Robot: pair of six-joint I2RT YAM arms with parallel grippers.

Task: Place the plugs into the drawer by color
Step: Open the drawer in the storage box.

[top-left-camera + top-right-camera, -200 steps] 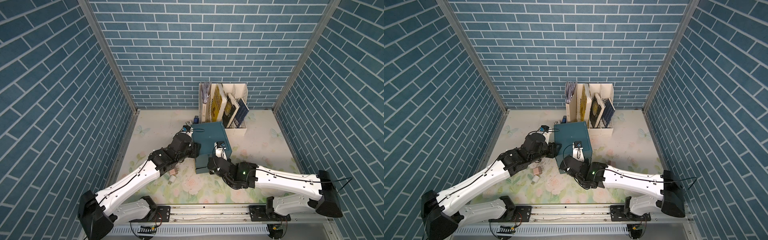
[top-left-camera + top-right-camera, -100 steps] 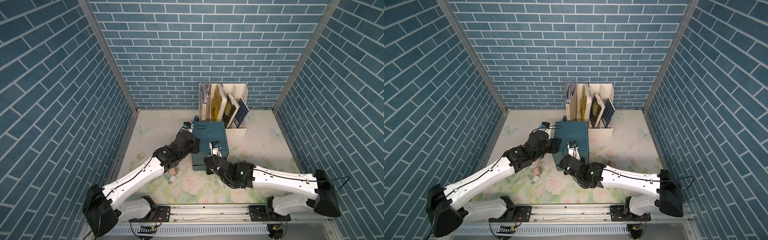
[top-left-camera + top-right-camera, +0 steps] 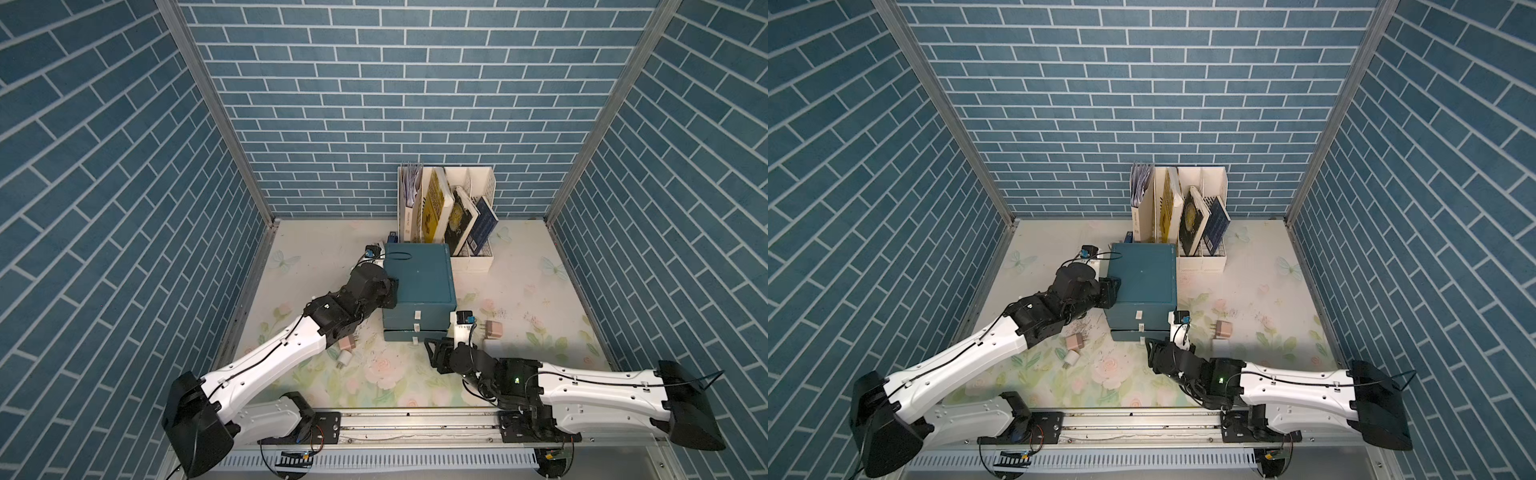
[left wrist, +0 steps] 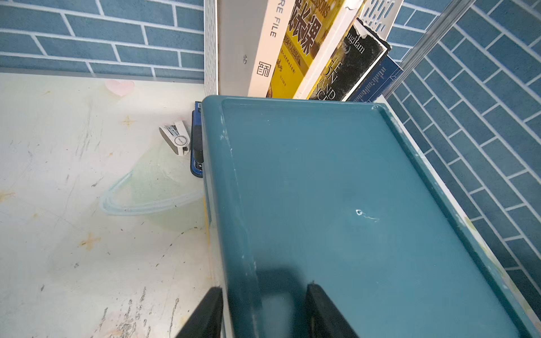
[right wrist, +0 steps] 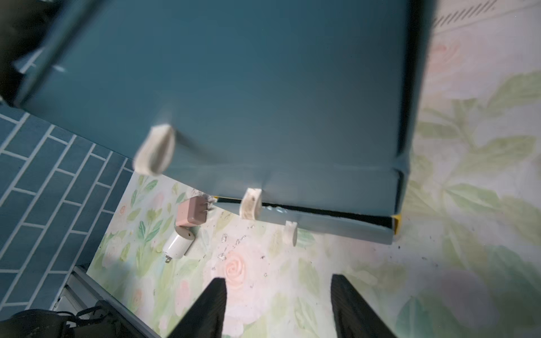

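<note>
Plugs lie loose on the flowered table (image 3: 540, 291), none in a drawer yet. Left of the box, toward the near edge, a pink plug (image 3: 347, 344) and a white plug (image 3: 344, 359) lie just beside each other. The left gripper (image 4: 265, 286) sits astride the left top rim of the teal box (image 3: 417, 276), jaws about half open around it, 1 outside the wall and 1 over the lid. I judge this steadies the box so it will not slide when a drawer is pulled. Of its 3 drawers, the bottom drawer (image 3: 415, 336) stands slightly out, with a dark slit above it. The right gripper (image 5: 278, 278) hovers in front of its white tab (image 5: 289, 232), jaws spread and empty, probably lined up to draw it further. Right of the box lie a right-hand pink plug (image 3: 492, 329) and, nearer, a pale plug (image 3: 492, 345) whose colour I cannot tell.
</note>
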